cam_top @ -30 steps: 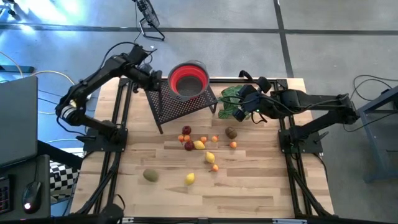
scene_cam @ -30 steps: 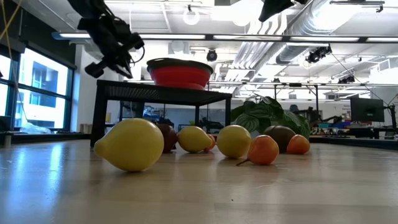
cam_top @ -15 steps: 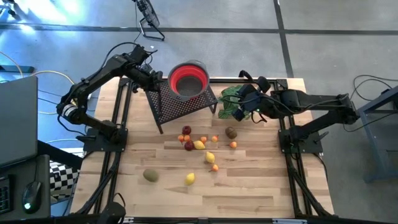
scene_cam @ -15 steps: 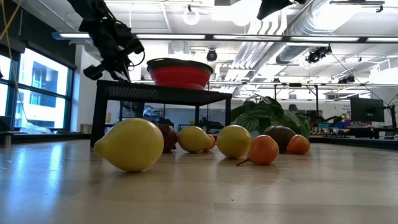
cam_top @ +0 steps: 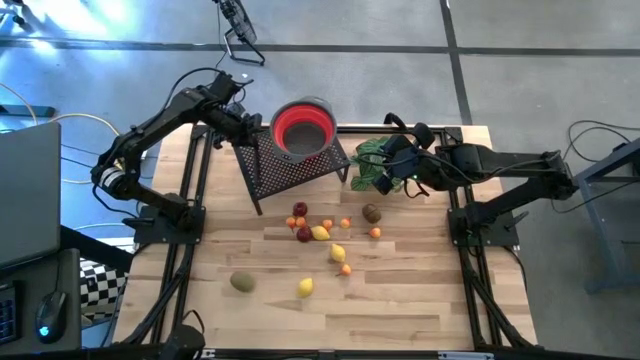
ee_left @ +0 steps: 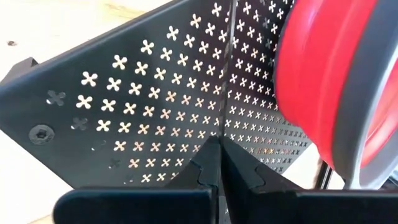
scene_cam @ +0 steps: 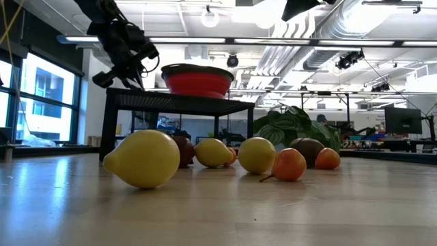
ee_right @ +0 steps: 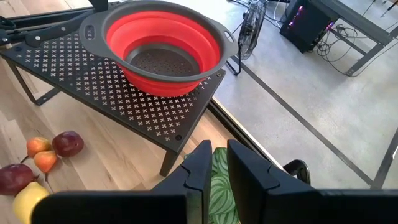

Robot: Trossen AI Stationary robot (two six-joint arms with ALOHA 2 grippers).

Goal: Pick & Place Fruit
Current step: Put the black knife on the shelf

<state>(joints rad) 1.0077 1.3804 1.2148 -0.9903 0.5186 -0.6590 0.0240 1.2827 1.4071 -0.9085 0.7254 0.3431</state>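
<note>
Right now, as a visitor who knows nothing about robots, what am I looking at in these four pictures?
Two dark jointed robot arms work at a wooden table. One picture looks straight down from above, one looks level across the tabletop, and two come from cameras on the arms' wrists.

On the table stands a black perforated metal rack with a red collapsible colander with a grey rim on top. In front of it lie small toy fruit: yellow lemons, little orange balls, dark red pieces and brownish-green ovals. A green leafy plant sits to the right of the rack.

The left gripper is shut on a thin dark thing, at the rack's left edge by the colander. The right gripper hangs over the leafy plant, its fingers nearly together; I cannot tell whether it holds anything. No fruit is in the colander yet.
</note>
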